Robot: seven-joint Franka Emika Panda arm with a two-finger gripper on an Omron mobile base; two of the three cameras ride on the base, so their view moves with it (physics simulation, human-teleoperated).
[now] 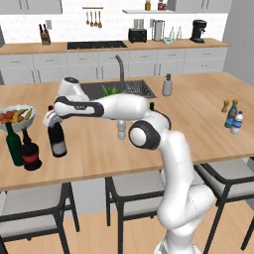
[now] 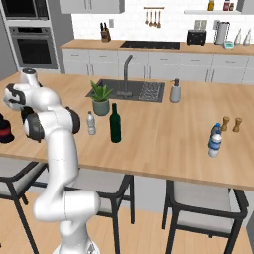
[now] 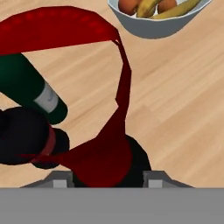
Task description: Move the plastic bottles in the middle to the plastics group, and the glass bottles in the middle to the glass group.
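The jaws (image 1: 51, 119) are closed on the red-foiled neck of the wine bottle (image 1: 57, 139), which hangs upright just above the desk (image 1: 198, 124) directly below them. In the hand view the red foil fills the space between the two finger tips.

Step in hand, as judged: setting the wine bottle down with the glass group. Procedure:
1. Keep the bottle vertical; confirm its base sits flat on the desk before releasing.
2. Open the jaws only far enough to clear the neck.
3. Withdraw straight upward. A sideways exit risks tipping the bottle into its neighbours.

Count, from nearest the jaws outward:
- Wine bottle: one, between the jaws.
- Glass group: two. The squat red-labelled bottle (image 1: 31, 153) stands just beside the wine bottle; the slim green bottle (image 1: 14, 145) stands just beyond it.
- Fruit bowl (image 1: 17, 116): one, behind the group.
- Middle bottles left: two. The small clear plastic bottle (image 2: 91, 123) and the shorter dark green bottle (image 2: 115, 124) stand near each other, well apart from the jaws.
- Plastics group (image 1: 233, 118): two small bottles, at the far end of the desk.
- Pepper mills (image 2: 231, 124): two, just beside the plastics group.
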